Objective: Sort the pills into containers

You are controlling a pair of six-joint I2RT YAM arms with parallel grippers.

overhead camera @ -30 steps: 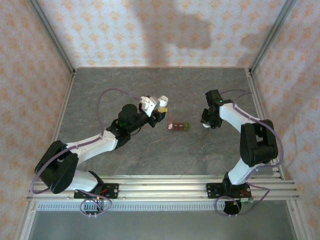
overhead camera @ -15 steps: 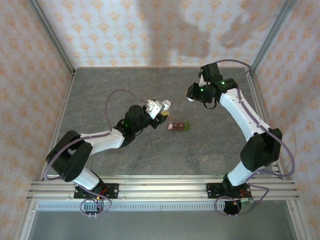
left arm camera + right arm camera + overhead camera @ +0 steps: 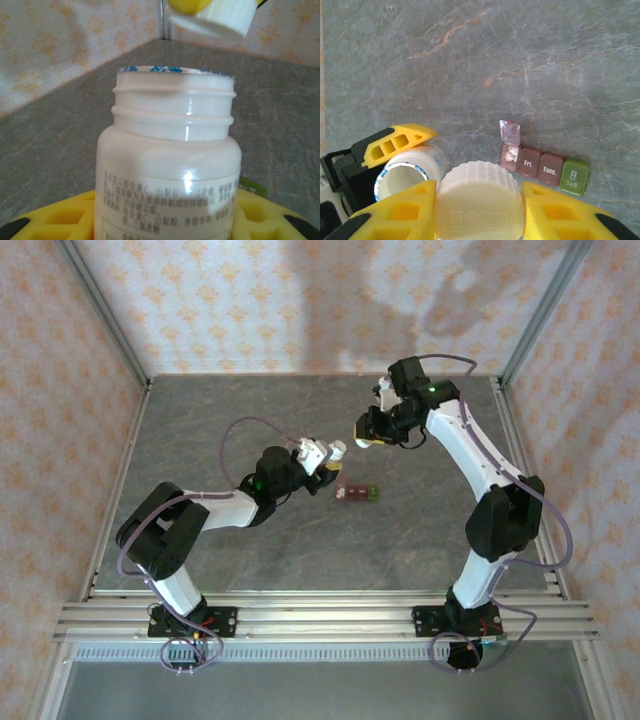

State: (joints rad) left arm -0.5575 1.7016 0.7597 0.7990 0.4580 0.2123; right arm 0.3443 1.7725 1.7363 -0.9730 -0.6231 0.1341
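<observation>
The containers [image 3: 357, 493] are a short strip of joined compartments on the table, red-brown with a green one [image 3: 574, 177] at the end. Its leftmost lid stands open, and white pills [image 3: 510, 155] lie inside. My left gripper [image 3: 322, 462] is shut on a small white bottle [image 3: 170, 165] whose mouth is open, held above and just behind the strip's left end. My right gripper [image 3: 368, 435] hovers above and behind the bottle, shut on the ribbed white cap [image 3: 480, 200]. The cap [image 3: 215, 17] shows above the bottle's mouth. The uncapped bottle [image 3: 407, 175] sits beside my yellow right fingers [image 3: 395, 210].
Grey stone-patterned table [image 3: 250, 410] with patterned walls on three sides and metal rails along the edges. The green compartment [image 3: 252, 186] peeks out behind the bottle. Open tabletop lies behind and in front of the strip.
My right arm swung from low on the right of the strip up and leftward, carrying the cap to above the bottle. My left arm stretched slightly rightward with the bottle.
</observation>
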